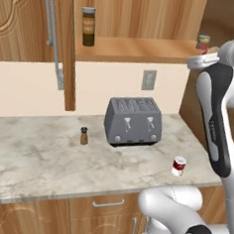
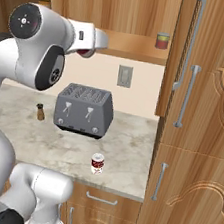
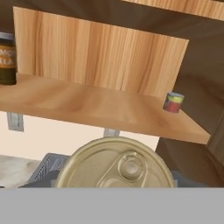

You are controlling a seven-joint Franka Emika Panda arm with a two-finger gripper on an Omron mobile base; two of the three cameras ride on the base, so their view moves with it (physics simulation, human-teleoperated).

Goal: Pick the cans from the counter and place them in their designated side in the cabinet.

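At the bottom centre of the hand view: held can [image 3: 114,164], gold pull-tab top facing the camera, gripped in the gripper [image 2: 83,52], jaws narrowed on it, raised before the cabinet [image 1: 139,48] shelf. Lower right of the left base view: red-and-white can [image 1: 179,166], upright on the counter [image 1: 36,155], near its front edge. Mid-frame: grey toaster [image 1: 133,121]; small brown shaker [image 1: 84,136]. Upper shelf: dark jar [image 1: 88,26] left, greenish-yellow and red can [image 3: 173,102] right.
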